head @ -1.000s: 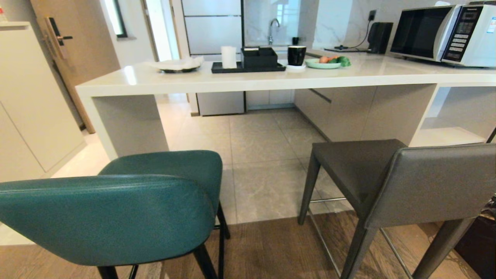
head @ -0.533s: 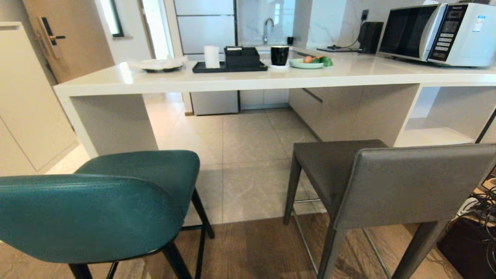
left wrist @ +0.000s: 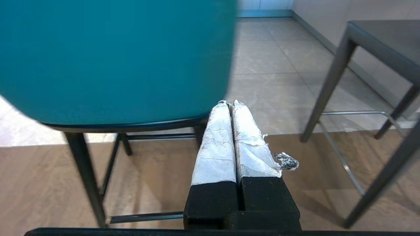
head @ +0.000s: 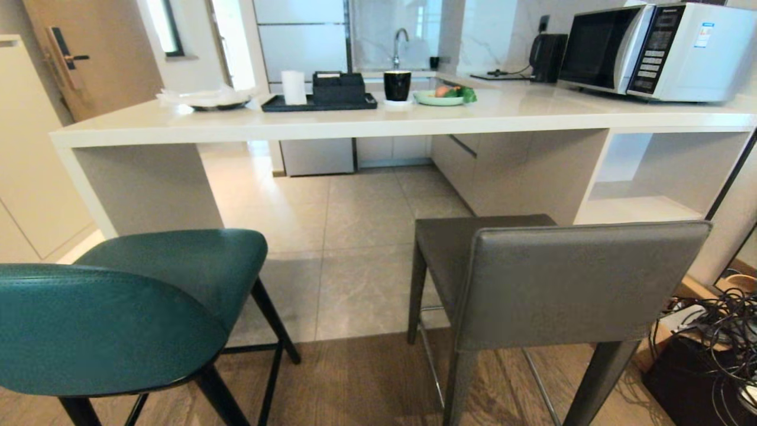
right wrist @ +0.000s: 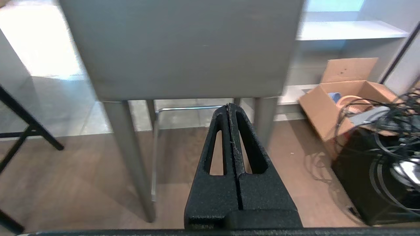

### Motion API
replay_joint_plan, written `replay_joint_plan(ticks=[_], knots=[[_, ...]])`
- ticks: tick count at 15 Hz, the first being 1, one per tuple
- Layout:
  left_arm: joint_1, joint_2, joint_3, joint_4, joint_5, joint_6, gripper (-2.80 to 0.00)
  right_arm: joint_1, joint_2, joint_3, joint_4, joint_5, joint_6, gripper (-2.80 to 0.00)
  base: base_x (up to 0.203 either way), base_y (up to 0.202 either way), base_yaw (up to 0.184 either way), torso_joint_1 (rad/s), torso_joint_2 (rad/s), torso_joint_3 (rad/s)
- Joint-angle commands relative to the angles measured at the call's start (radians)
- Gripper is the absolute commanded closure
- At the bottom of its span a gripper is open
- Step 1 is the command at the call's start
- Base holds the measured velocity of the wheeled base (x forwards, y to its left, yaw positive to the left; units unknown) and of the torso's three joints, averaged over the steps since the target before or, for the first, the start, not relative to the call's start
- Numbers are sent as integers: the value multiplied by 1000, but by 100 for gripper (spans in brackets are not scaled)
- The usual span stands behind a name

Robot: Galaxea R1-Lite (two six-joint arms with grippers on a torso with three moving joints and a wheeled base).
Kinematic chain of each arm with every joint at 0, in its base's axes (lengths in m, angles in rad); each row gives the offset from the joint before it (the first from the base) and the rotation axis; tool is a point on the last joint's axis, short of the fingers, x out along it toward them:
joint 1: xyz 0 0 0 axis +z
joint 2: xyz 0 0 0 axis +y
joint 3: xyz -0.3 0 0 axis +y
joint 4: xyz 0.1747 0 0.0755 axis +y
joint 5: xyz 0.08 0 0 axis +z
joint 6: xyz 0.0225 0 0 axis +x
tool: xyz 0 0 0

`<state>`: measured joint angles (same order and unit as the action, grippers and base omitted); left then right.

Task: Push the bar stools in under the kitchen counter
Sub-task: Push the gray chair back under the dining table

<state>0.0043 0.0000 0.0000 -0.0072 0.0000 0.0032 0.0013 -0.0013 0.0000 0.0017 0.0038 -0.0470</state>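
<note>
Stools are standing pulled out on the near side of the kitchen counter (head: 355, 127), the teal stool (head: 136, 307) left and the grey stool (head: 556, 278) right, with the left gripper (left wrist: 229, 104) and right gripper (right wrist: 228, 105) pressing their fingers together behind them, gripping nothing.

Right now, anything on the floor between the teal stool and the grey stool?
No: the head view shows only bare tile and wood floor between the teal stool and the grey stool.
</note>
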Motion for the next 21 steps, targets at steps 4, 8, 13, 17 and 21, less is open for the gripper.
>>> replay_joint_plan(ticks=[4, 8, 13, 17, 21], knots=[[0, 1, 0, 0, 0, 0, 0, 0, 1, 0, 0, 1, -1, 0, 0, -194, 0, 2, 2, 2], [-1, 1, 0, 0, 0, 0, 0, 0, 1, 0, 0, 1, -1, 0, 0, -192, 1, 3, 2, 4], [-1, 2, 0, 0, 0, 0, 0, 0, 1, 0, 0, 1, -1, 0, 0, -198, 2, 4, 4, 5], [0, 1, 0, 0, 0, 0, 0, 0, 1, 0, 0, 1, -1, 0, 0, -195, 1, 2, 2, 4], [0, 1, 0, 0, 0, 0, 0, 0, 1, 0, 0, 1, -1, 0, 0, -196, 3, 5, 0, 2]])
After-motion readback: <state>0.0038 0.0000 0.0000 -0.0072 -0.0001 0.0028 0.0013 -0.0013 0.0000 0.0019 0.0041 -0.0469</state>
